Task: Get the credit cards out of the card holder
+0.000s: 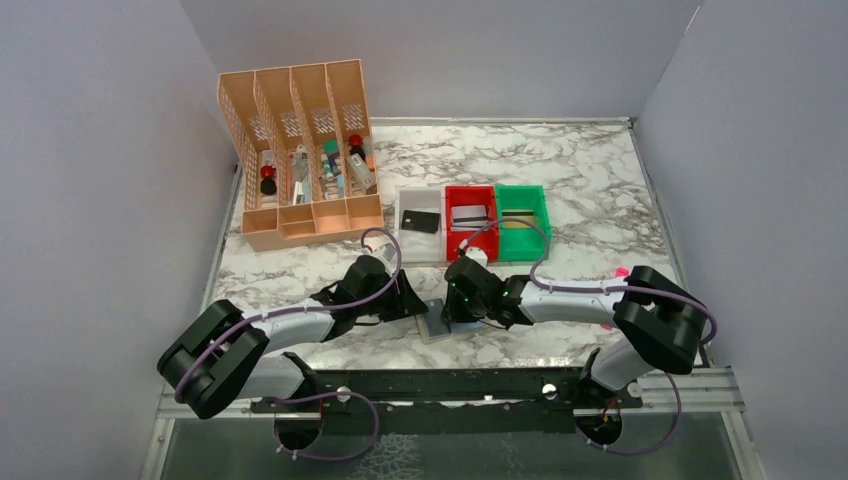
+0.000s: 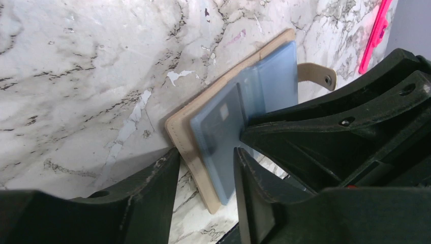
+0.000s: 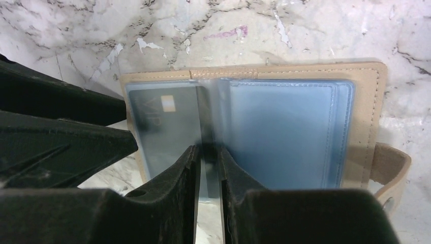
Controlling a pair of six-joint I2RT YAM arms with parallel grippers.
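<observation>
Three bins [image 1: 470,190], one card [image 1: 420,221] apiece; fourth card [image 3: 162,127] in card holder [image 3: 368,101].

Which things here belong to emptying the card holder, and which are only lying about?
Job: card holder, credit card inside it, black card, silver card, gold-striped card, white bin, red bin, green bin.
Lying about: orange organizer, pink marker.

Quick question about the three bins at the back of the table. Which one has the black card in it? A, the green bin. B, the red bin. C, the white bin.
C: the black card lies in the white bin, which is the leftmost one, beside the red bin.
</observation>
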